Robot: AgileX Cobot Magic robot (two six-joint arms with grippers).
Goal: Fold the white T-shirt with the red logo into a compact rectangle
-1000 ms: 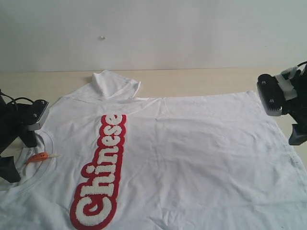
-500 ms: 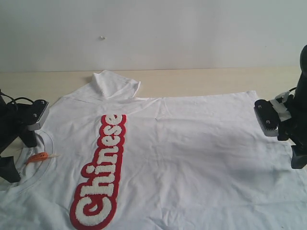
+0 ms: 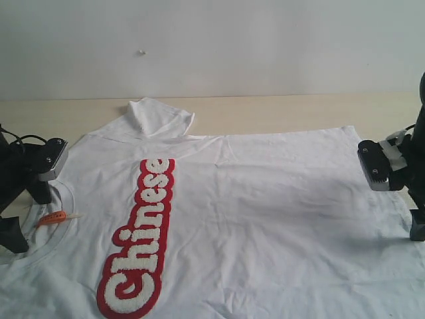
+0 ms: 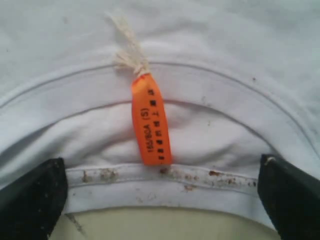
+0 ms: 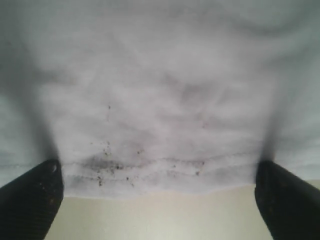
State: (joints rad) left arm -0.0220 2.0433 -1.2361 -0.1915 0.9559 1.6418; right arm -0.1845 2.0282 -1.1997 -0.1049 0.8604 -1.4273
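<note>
soft, limp white cotton t-shirt [image 3: 265,199] lies flat; left gripper [image 4: 160,170] gapes at its ribbed collar [image 4: 210,107], right gripper [image 5: 157,167] gapes at its hem [image 5: 210,172], likely the best pinching edges.

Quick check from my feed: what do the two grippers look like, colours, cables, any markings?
The left gripper and right gripper both have black, wedge-shaped fingers. In the exterior view each carries a grey block with small screws. A black cable loops above the left one; a pale strap shows on the right one. I see no markings.
</note>
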